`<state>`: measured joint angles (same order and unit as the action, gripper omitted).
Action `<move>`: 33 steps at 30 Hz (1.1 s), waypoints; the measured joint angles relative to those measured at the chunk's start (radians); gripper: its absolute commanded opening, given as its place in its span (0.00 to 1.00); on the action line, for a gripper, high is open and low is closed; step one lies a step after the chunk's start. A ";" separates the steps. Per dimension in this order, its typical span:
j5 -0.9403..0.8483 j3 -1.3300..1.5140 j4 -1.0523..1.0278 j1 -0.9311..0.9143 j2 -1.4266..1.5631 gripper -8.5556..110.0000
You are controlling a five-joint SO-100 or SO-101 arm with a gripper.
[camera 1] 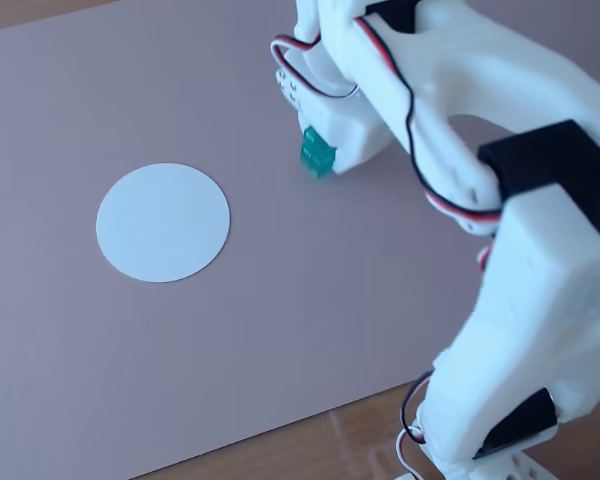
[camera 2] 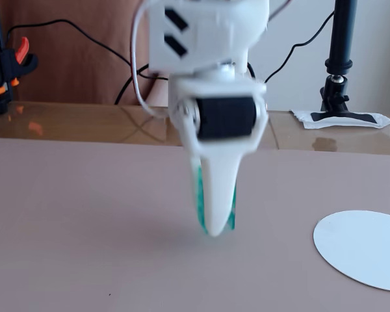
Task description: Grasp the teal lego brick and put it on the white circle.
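The teal lego brick [camera 1: 317,152] sits at the tip of my white gripper [camera 1: 330,158], right of the mat's middle in a fixed view. In the other fixed view the gripper [camera 2: 214,224] points down. Its front finger [camera 2: 216,188] covers most of the brick, and teal [camera 2: 197,192] shows on both sides of it. The jaws look shut on the brick, with the tip just above the mat. The white circle [camera 1: 163,221] lies flat on the mat well to the left of the brick in one fixed view, and at the lower right [camera 2: 367,248] in the other.
A pinkish mat [camera 1: 280,330] covers the wooden table [camera 2: 84,120]. A black camera stand [camera 2: 341,58] on a white pad stands at the back right. An orange and black clamp [camera 2: 10,65] is at the back left. The arm's upper link fills much of the lower right in one fixed view.
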<state>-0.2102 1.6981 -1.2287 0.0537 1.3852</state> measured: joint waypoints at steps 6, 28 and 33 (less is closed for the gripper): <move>0.055 0.014 -0.063 0.038 0.225 0.07; 0.028 -0.364 -0.276 0.451 0.011 0.07; 0.015 -0.413 -0.282 0.451 -0.152 0.07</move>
<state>-0.1948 1.2855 -1.5110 0.5047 1.2333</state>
